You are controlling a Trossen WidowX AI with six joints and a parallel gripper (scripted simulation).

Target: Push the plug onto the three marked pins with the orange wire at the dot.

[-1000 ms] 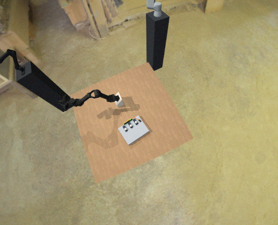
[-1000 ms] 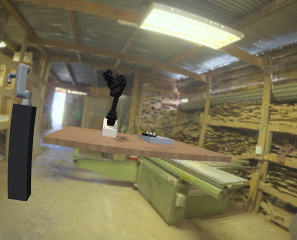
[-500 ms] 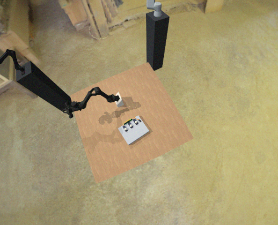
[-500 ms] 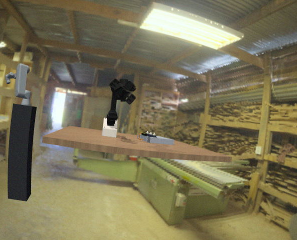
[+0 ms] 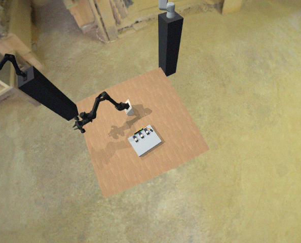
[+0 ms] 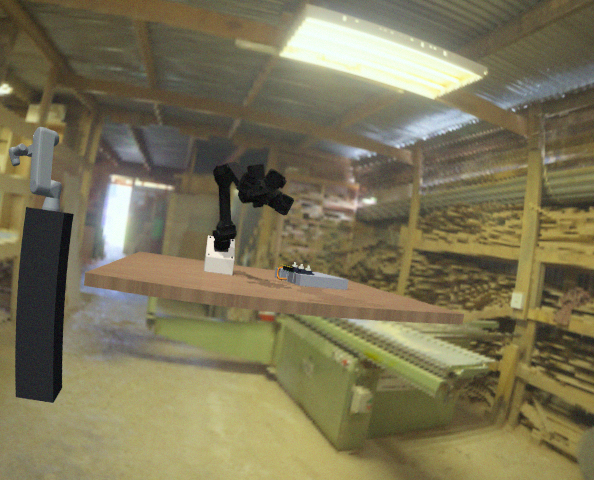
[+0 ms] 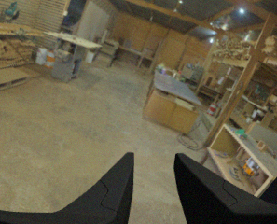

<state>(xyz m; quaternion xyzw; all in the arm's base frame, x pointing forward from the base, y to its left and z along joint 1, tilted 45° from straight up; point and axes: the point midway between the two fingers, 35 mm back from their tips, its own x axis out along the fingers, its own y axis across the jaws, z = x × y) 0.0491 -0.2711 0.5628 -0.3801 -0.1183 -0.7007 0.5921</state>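
The light grey holder [image 5: 148, 143] [image 6: 325, 281] lies on the wooden table [image 5: 168, 104] [image 6: 157, 273]. Three small dark motors with white tops sit along one side of it. A green and yellow strip [image 5: 138, 131] runs along that edge; single pins and the dot are too small to tell. An orange lead [image 5: 147, 128] curves at one end of the strip and shows at the holder's side in the exterior view. The plug cannot be made out. My gripper [image 5: 74, 126] [image 7: 154, 160] is raised far from the holder, near the table's left edge in the top view. Its fingers are part open with nothing between them.
The arm's white base [image 5: 129, 111] [image 6: 218, 263] stands on the table beside the holder. A black pillar [image 5: 49, 91] with another black arm stands at the table's left corner in the top view. Another pillar [image 5: 170, 44] [image 6: 41, 304] carries a grey arm.
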